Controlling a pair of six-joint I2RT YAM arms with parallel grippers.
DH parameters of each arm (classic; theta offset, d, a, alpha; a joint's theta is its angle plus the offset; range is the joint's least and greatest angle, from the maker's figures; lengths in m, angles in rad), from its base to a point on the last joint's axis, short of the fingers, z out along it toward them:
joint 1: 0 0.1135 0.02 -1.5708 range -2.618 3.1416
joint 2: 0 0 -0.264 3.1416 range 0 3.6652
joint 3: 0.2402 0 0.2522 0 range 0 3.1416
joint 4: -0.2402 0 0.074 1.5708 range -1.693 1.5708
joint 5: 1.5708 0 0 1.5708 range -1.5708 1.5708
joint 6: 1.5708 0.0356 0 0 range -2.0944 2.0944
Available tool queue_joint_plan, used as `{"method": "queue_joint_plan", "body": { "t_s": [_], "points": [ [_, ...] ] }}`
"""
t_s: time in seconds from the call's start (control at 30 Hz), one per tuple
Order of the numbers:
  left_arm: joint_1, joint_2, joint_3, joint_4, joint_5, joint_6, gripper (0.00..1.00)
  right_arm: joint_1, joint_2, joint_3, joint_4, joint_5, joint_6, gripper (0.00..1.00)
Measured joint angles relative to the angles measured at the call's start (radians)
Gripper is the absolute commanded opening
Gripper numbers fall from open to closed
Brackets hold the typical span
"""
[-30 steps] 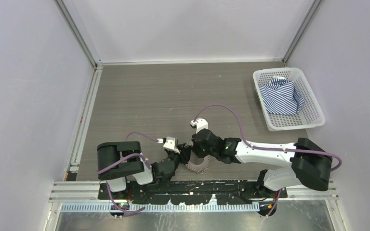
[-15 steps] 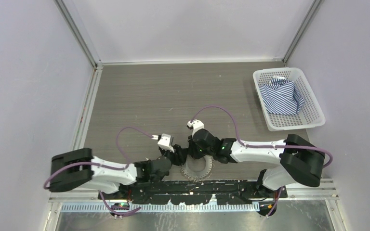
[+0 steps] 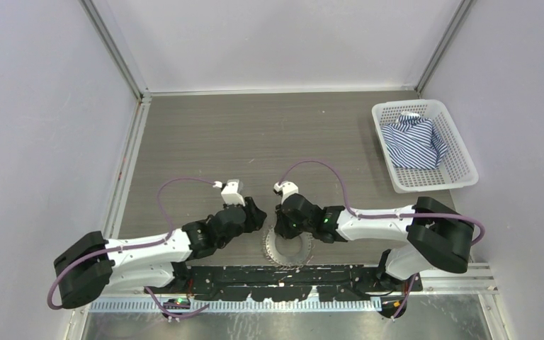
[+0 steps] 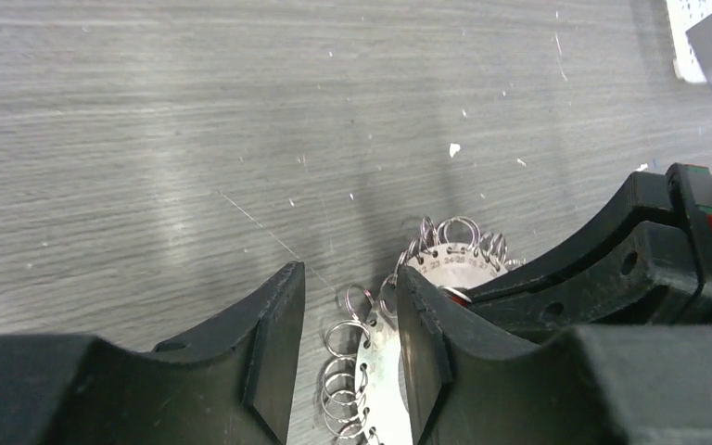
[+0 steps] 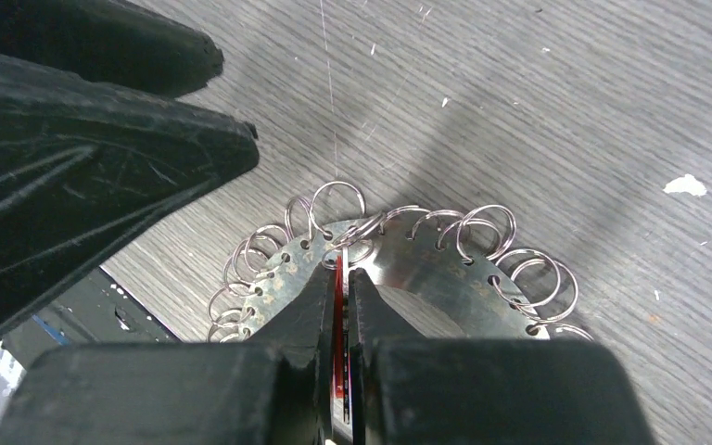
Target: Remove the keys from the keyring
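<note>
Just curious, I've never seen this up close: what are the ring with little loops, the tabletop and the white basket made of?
Keyring: looks like thin sheet metal, silvery and mirror-bright, punched with holes. Its loops: shiny steel-like wire. Table: grey wood-grain, matte, probably laminate rather than solid wood. Basket: white plastic, judging by its moulded lattice walls.

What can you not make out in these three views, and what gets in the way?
Top view: the keyring's little loops are too small to count.
Right wrist: the red key is mostly hidden between the fingers of the right gripper.
Left wrist: the near part of the keyring is cut off by the bottom edge.
</note>
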Motion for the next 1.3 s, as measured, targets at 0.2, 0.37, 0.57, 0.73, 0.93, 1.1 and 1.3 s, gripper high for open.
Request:
{"method": "queue_joint_plan", "body": {
  "t_s": [0.2, 0.37, 0.57, 0.73, 0.93, 1.1, 1.3],
  "points": [
    [0.059, 0.047, 0.018, -0.01, 0.138, -0.023, 0.39, 0.016, 0.014, -0.002, -0.007, 0.0, 0.019, 0.04],
    [0.11, 0.092, 0.051, -0.009, 0.232, -0.024, 0.36, 0.022, 0.016, -0.01, -0.009, 0.001, 0.026, 0.04],
    [0.135, 0.157, 0.092, 0.009, 0.328, -0.027, 0.34, 0.028, 0.016, -0.024, -0.01, 0.003, 0.026, 0.04],
    [0.14, 0.208, 0.132, 0.006, 0.39, -0.026, 0.34, 0.029, 0.016, -0.027, -0.016, 0.007, 0.026, 0.04],
    [0.144, 0.259, 0.177, -0.015, 0.424, -0.024, 0.3, 0.029, 0.016, -0.027, -0.016, 0.013, 0.026, 0.04],
    [0.144, 0.292, 0.19, -0.051, 0.438, -0.023, 0.3, 0.029, 0.016, -0.027, -0.016, 0.017, 0.024, 0.04],
    [0.144, 0.303, 0.19, -0.084, 0.444, -0.023, 0.3, 0.03, 0.016, -0.027, -0.017, 0.016, 0.02, 0.04]
  ]
}}
